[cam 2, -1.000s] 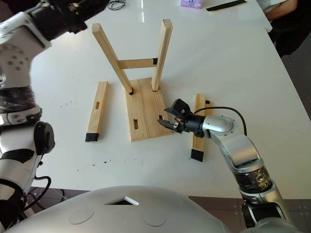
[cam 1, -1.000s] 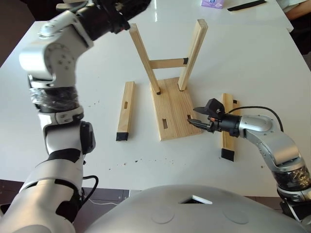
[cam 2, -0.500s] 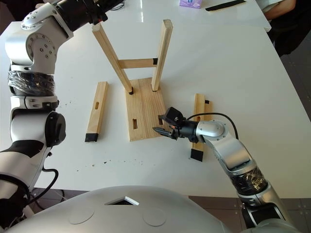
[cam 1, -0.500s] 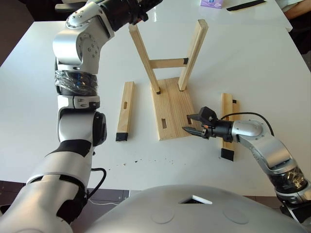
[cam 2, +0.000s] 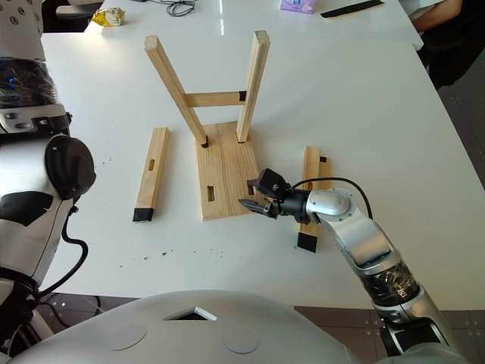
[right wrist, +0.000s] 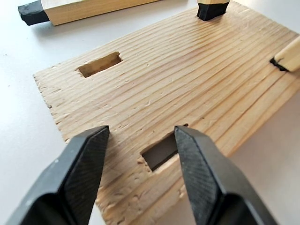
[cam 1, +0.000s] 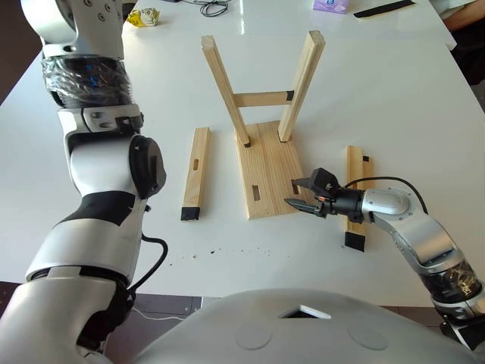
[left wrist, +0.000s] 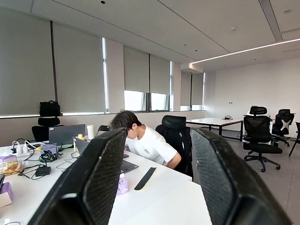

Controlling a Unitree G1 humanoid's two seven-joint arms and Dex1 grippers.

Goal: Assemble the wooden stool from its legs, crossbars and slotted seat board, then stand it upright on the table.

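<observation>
Head stereo pair: high behind both arms, facing forward and down on the table, whole scene at mid range. The two eyes share nearly the same field. Right wrist cam: just behind right gripper, very close, looking past its fingertips onto the seat board right beneath; head views share that board. Left wrist cam: behind left gripper, facing level across the room beyond it.

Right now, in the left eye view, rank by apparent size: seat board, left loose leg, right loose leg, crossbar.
1. seat board
2. left loose leg and right loose leg: look alike, the right one partly hidden, so not ranked
3. crossbar
</observation>
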